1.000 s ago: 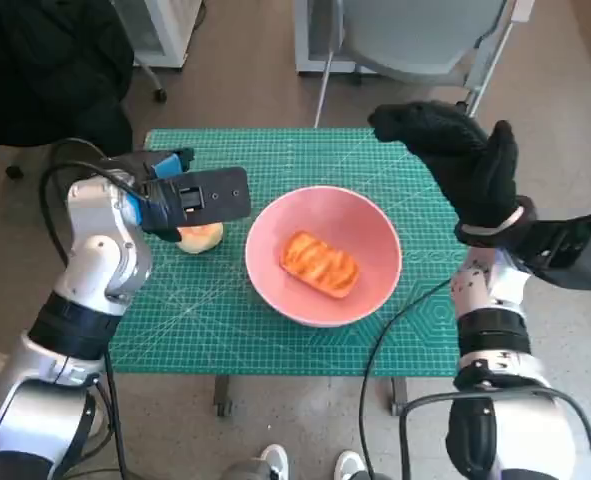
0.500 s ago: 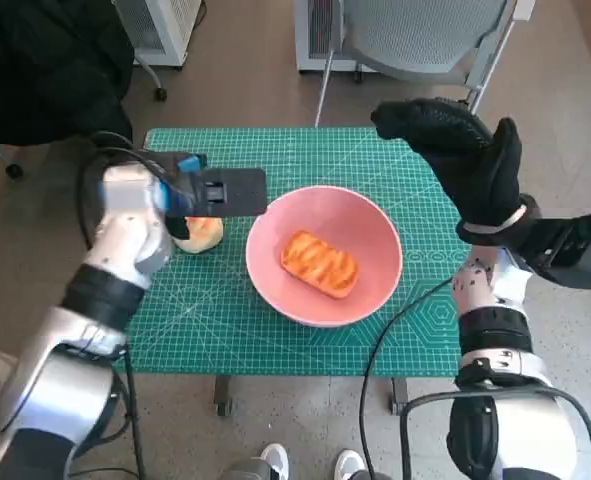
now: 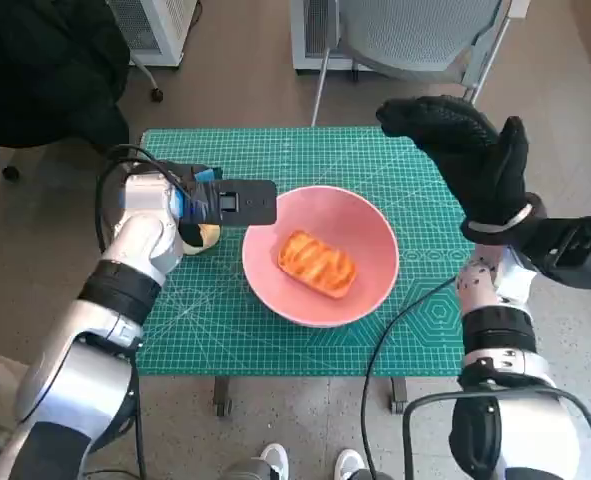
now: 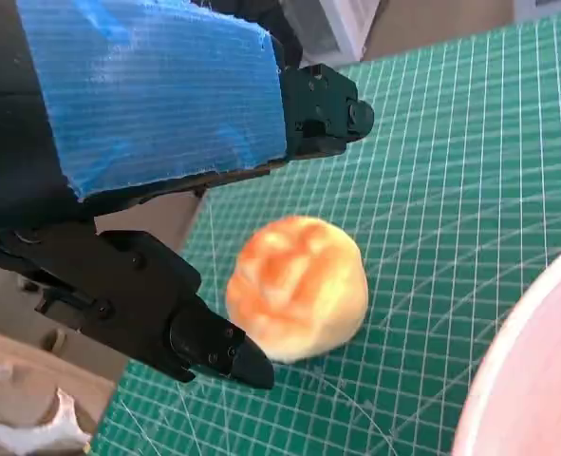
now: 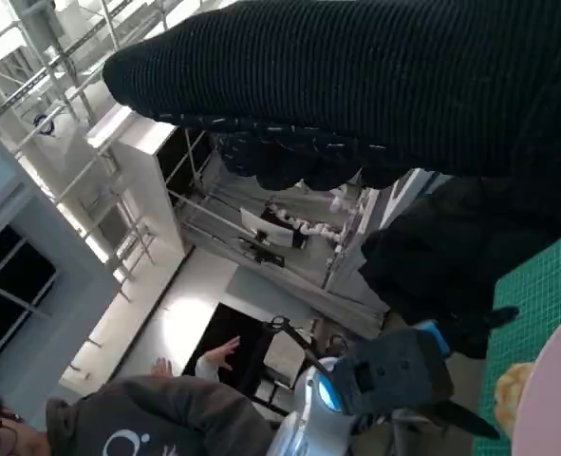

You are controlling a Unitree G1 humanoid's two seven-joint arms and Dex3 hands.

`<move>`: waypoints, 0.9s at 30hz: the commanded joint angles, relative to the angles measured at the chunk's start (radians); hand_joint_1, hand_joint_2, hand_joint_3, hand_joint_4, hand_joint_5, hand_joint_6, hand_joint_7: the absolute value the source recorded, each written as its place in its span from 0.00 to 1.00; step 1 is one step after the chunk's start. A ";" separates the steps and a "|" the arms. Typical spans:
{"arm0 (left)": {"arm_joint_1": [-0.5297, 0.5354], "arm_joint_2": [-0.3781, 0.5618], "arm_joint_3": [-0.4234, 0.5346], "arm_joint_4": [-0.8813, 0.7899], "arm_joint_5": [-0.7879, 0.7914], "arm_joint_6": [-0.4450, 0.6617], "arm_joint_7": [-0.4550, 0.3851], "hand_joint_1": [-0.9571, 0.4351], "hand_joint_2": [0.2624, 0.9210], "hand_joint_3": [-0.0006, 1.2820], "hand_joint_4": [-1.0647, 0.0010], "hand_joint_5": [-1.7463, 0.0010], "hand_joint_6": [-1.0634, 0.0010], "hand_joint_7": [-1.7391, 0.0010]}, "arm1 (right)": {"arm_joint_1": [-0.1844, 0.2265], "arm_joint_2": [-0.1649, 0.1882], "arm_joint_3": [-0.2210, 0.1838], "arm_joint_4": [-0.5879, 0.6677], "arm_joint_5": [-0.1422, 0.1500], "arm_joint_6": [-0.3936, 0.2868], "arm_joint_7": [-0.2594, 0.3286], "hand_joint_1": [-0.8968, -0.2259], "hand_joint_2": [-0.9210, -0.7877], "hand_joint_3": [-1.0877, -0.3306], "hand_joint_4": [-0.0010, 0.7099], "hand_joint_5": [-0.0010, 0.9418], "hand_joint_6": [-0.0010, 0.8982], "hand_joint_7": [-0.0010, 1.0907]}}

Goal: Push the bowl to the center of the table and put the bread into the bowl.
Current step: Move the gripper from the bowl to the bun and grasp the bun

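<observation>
Bowl centred and one bread in; we judge a second bun is left to fetch.

Starting at the left, our left hand [image 3: 197,196] hovers over the round bun [image 4: 297,287] on the green tabletop [image 3: 225,320], its black fingers [image 4: 209,342] spread on either side of it and not yet touching, so it holds nothing. Just beside the bun, the pink bowl [image 3: 370,275] sits near the middle of the tabletop with a glazed bread [image 3: 318,263] already lying inside. Further right, our right hand [image 3: 470,160] is raised clear above the tabletop's edge, gloved fingers extended, empty. We judge the push finished; the bun remains outside the bowl.
</observation>
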 commanded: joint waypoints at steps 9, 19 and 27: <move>-0.024 -0.014 -0.014 0.073 -0.041 -0.046 0.016 0.55 0.70 0.01 0.98 0.33 0.90 1.00 | 0.029 -0.010 0.005 -0.014 -0.006 0.014 0.005 0.27 0.00 0.39 0.28 0.00 0.29 0.00; -0.028 -0.020 -0.008 0.116 -0.071 -0.046 0.024 0.56 0.70 0.01 0.94 0.04 0.88 1.00 | 0.031 -0.010 0.007 -0.022 -0.007 0.014 0.004 0.27 0.00 0.39 0.28 0.00 0.29 0.00; -0.024 -0.027 -0.010 0.142 -0.084 -0.032 0.034 0.57 0.70 0.00 0.94 0.33 0.87 1.00 | 0.037 -0.009 0.011 -0.036 -0.005 0.013 0.006 0.27 0.00 0.39 0.28 0.00 0.29 0.00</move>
